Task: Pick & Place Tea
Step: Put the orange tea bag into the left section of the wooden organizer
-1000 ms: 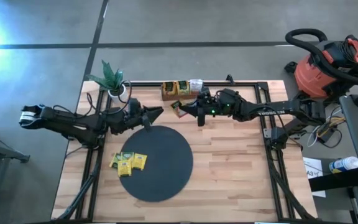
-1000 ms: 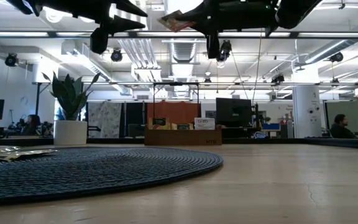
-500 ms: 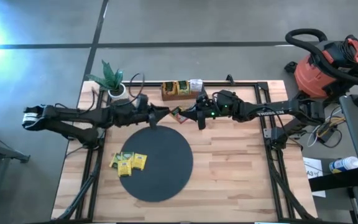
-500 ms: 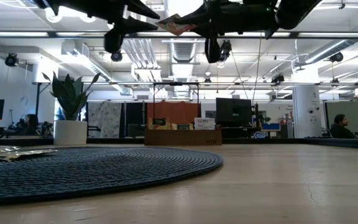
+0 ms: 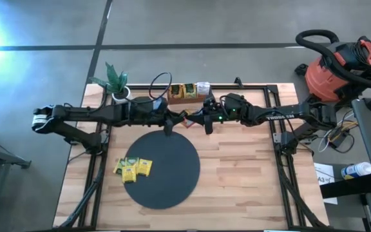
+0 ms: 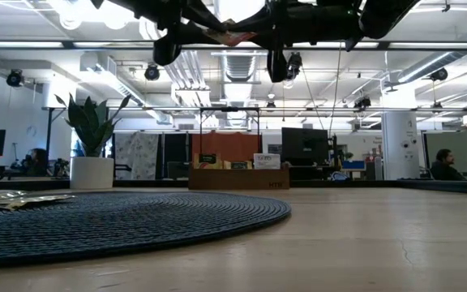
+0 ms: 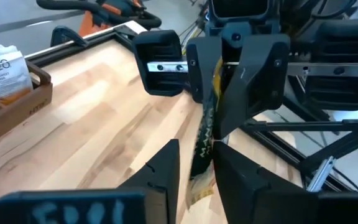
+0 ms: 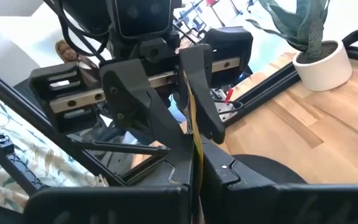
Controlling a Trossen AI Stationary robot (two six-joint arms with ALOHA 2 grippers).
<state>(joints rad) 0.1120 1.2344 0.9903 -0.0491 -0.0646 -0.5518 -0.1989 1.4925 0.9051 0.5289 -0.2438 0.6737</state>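
Left gripper [image 5: 174,118] slid over to meet the right gripper [image 5: 190,117]; tea packet [image 7: 202,134] sits between both, right clamped on it, left's fingers around it, not clearly pinching.
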